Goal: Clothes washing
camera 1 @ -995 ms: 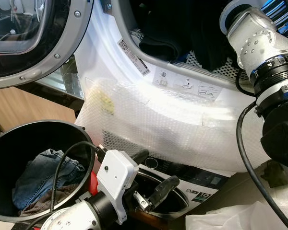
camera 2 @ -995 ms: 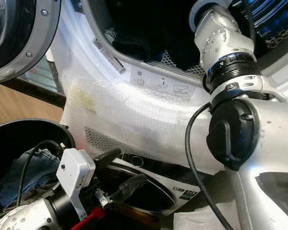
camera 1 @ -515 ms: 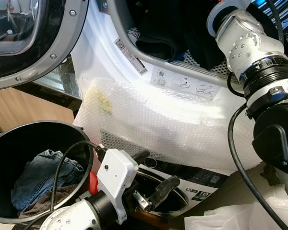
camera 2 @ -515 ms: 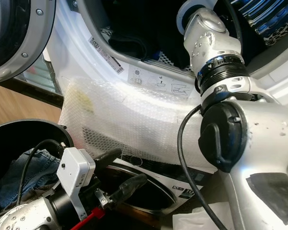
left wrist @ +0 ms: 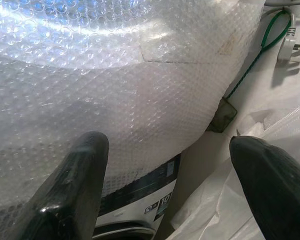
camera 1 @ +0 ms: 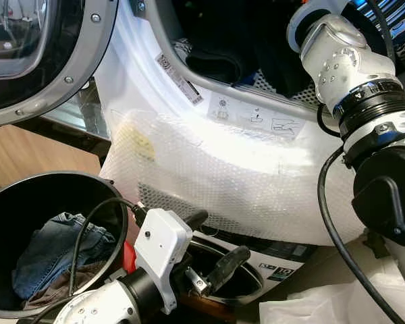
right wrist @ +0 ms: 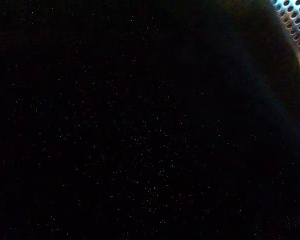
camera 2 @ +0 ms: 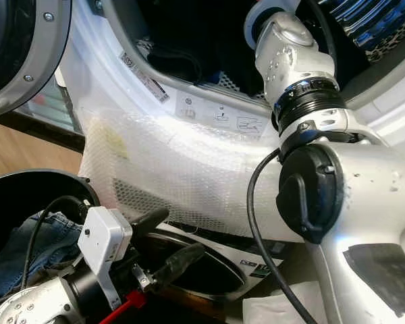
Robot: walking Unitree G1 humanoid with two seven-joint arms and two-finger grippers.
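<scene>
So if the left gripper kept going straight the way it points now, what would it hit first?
Most likely the clear bubble wrap covering the white washing machine's front. The open left gripper aims straight at it in the wrist view, though the remaining gap is hard to judge.

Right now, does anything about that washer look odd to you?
Yes: bubble wrap is still stuck over the washer's front below the open drum, as if not fully unpacked. Its plug lies loose beside it.

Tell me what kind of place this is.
Probably a home laundry spot. A front-loading washing machine, front still bubble-wrapped, stands with its door open and dark clothes in the drum, and a black basket holds jeans.
</scene>
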